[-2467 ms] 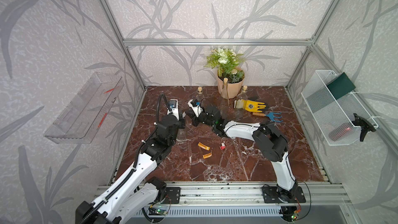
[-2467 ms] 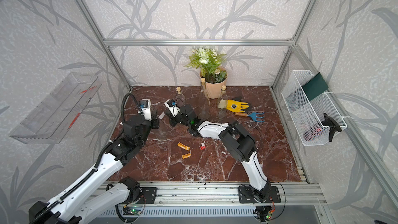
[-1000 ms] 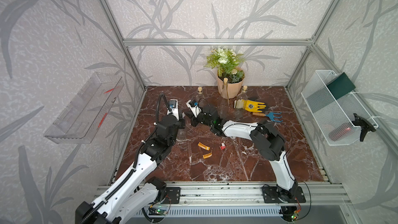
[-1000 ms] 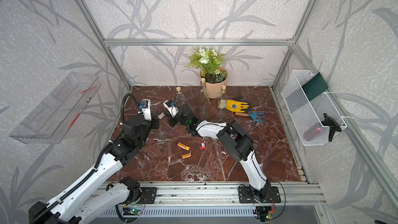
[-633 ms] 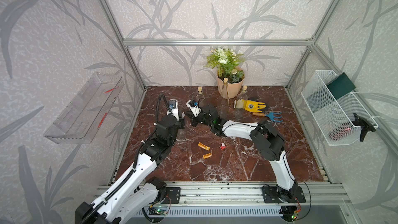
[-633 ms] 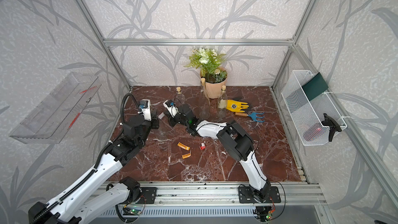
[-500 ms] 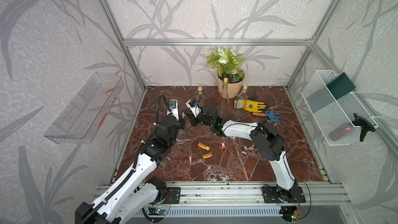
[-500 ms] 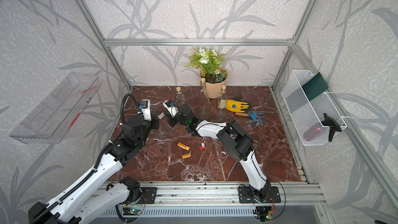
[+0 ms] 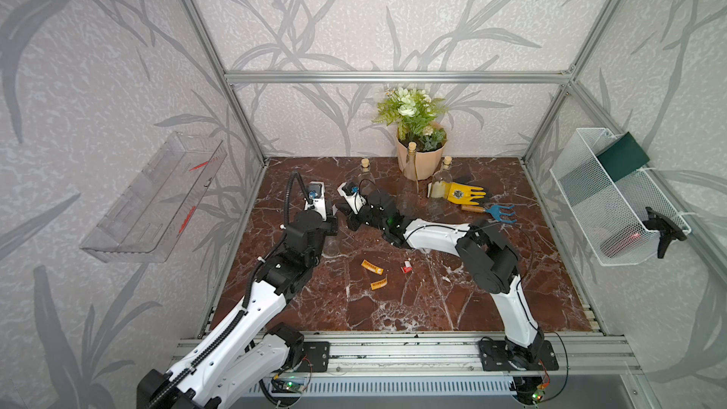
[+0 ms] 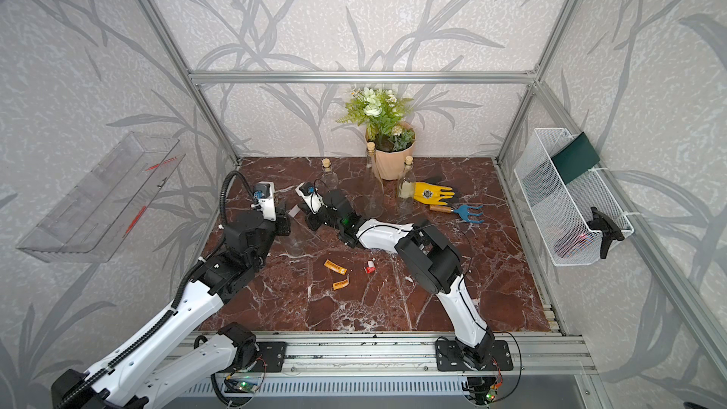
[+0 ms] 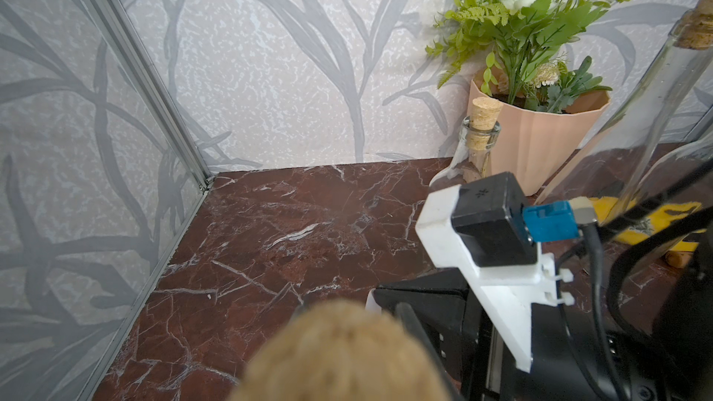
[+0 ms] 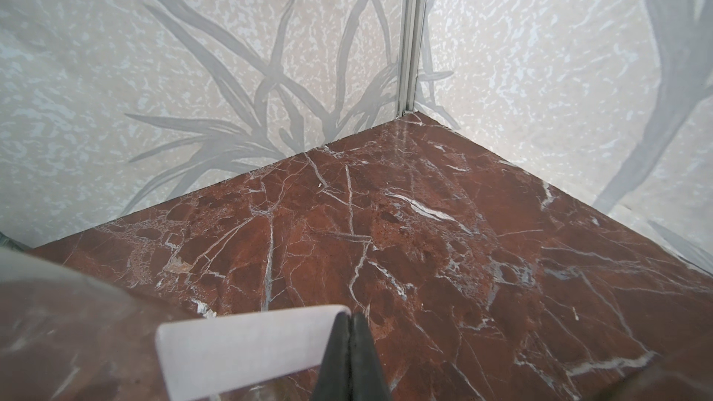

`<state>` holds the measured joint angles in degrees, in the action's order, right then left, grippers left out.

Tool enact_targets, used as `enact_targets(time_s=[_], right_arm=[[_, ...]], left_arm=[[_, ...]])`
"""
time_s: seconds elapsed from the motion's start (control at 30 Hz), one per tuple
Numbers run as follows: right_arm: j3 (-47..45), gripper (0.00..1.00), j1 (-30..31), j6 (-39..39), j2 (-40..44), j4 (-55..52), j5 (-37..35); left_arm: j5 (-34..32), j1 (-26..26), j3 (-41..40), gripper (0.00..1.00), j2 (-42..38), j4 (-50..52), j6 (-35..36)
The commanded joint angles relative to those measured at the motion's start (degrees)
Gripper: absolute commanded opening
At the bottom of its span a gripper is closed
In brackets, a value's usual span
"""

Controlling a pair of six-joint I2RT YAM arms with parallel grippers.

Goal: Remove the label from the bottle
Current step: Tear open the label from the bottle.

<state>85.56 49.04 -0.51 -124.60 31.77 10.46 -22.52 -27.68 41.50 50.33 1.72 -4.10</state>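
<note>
A clear glass bottle (image 9: 331, 245) leans at the left of the floor, and my left gripper (image 9: 328, 227) is shut on its upper part. Its cork (image 11: 339, 352) fills the near part of the left wrist view as a blur and hides the jaws. My right gripper (image 12: 350, 316) is shut on one end of the white label (image 12: 247, 345). The strip runs from the jaws back to the bottle's glass (image 12: 58, 341). In both top views the label (image 10: 293, 211) shows as a small white flap between the two grippers.
Three corked bottles (image 9: 366, 179) (image 9: 409, 175) (image 9: 442, 184) stand at the back by a flowerpot (image 9: 421, 155). A yellow glove (image 9: 462, 193) and a blue hand rake (image 9: 493, 211) lie to the right. Orange label scraps (image 9: 371, 266) (image 9: 378, 283) lie mid-floor.
Since the earliest frames the right arm has shifted a little to the left with the label in its jaws. Over the last second nothing visibly moves.
</note>
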Motion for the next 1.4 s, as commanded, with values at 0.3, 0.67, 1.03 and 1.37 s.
enact_targets(time_s=[0.3, 0.67, 1.03, 1.37], right_arm=[[3.11, 0.0, 0.09, 1.09, -1.77, -1.78, -1.49], [4.86, 0.0, 0.18, 1.74, -2.75, -3.11, -1.93], [6.92, 0.0, 0.25, 2.44, -3.76, -4.42, -1.97], [3.6, 0.0, 1.49, 3.69, 4.78, -4.32, -1.14]], left_arm=[[-0.4, 0.14, -0.68, 0.0, -1.37, -0.36, -0.19], [-0.36, 0.12, -0.68, 0.0, -1.73, -0.34, -0.08], [-0.74, 0.17, -0.72, 0.0, -1.89, -0.33, 0.14], [-3.78, 0.35, -0.98, 0.0, -2.23, -2.08, 0.44]])
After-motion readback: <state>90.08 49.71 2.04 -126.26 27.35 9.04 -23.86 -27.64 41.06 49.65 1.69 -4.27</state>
